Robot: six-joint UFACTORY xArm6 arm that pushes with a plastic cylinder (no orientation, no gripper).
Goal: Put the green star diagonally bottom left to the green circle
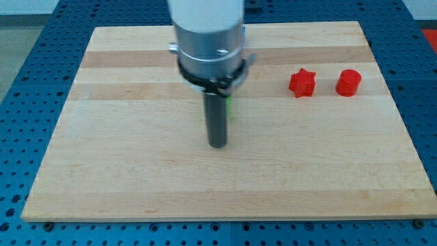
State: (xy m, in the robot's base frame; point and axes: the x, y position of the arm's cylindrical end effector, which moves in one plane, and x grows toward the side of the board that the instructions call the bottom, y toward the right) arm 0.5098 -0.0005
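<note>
My tip (217, 143) rests on the desk (136, 178) near its middle; I carry no hand, only this rod, so nothing opens or closes. A sliver of green block (229, 104) shows just behind the rod, toward one o'clock from the tip. I cannot tell whether it is the star or the circle. A red star (302, 83) and red cylinder (348, 82) sit close together at two o'clock.

Pale striped wooden board (136, 171) on a blue dotted table (20, 41). Red star (302, 83), red cylinder (348, 82), dark rod, green sliver (229, 104) behind it.
</note>
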